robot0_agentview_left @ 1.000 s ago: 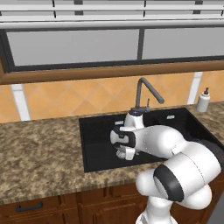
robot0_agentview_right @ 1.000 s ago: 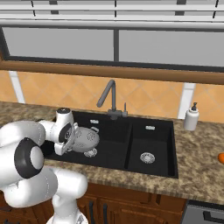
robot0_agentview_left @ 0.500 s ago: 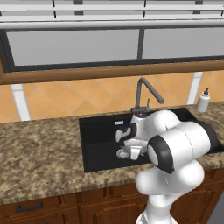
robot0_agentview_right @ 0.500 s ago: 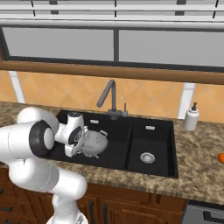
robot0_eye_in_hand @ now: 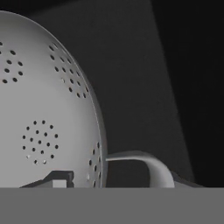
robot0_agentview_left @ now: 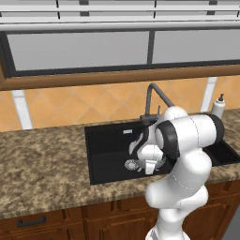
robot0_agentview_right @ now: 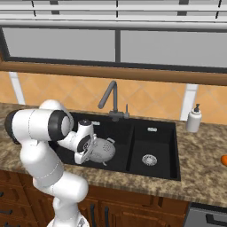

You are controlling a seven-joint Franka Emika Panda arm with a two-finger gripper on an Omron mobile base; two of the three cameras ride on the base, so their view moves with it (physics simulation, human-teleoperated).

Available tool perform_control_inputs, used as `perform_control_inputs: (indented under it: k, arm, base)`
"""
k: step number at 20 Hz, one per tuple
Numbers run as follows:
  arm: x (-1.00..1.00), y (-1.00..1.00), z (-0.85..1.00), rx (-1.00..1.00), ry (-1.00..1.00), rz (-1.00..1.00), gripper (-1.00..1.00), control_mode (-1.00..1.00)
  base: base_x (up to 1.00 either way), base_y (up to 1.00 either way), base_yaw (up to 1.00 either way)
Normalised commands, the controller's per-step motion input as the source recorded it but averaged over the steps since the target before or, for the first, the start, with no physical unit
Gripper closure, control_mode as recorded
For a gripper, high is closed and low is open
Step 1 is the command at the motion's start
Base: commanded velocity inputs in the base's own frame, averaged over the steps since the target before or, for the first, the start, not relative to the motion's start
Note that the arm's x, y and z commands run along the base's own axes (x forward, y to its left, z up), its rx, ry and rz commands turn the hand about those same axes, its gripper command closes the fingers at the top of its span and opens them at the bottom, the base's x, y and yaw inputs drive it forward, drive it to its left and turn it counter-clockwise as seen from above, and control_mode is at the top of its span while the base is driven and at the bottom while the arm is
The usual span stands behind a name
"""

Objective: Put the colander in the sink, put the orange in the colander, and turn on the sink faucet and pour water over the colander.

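Sink: a black rectangular double-basin sink (robot0_agentview_right: 153,133) is set into a speckled brown granite counter (robot0_agentview_left: 42,168); the larger basin is on the left in the base views, the smaller one on the right with a round silver drain (robot0_agentview_right: 149,159).
Colander: the round grey perforated metal colander (robot0_agentview_right: 103,149) is tipped on its side low in the sink's large basin, its rim against the robot's hand; in the hand view its holed wall (robot0_eye_in_hand: 43,113) and one loop handle (robot0_eye_in_hand: 144,168) show against the dark basin.
Gripper: the two-finger gripper (robot0_agentview_right: 88,148) is closed on the colander's rim, with one dark fingertip (robot0_eye_in_hand: 59,178) just visible inside the bowl.
Faucet: a dark grey gooseneck sink faucet (robot0_agentview_right: 110,95) stands behind the sink, between the basins.
Orange: the small bright orange fruit (robot0_agentview_right: 224,160) lies on the counter, well to the right of the sink at the right base view's edge.
Soap: a white soap dispenser bottle (robot0_agentview_right: 193,119) stands beside the sink's right rear corner.
Room: orange tiled wall (robot0_agentview_left: 70,105) behind the sink, a wide wood-framed window (robot0_agentview_left: 84,49) above it, brown wooden cabinets (robot0_agentview_left: 70,222) below the counter.
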Motion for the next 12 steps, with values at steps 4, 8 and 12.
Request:
perform_control_inputs:
  k: [4,8,12]
  arm:
    - [0.04,-0.04,-0.24,0.00,0.00,-0.10,1.00,-1.00]
    - [0.06,0.00,-0.03,-0.02,0.00,-0.26,1.00,-1.00]
    - [0.13,0.00,0.00,-0.02,0.00,-0.30,1.00,-1.00]
  base:
    - [0.00,0.00,0.00]
    - [0.00,0.00,0.00]
    - [0.00,0.00,0.00]
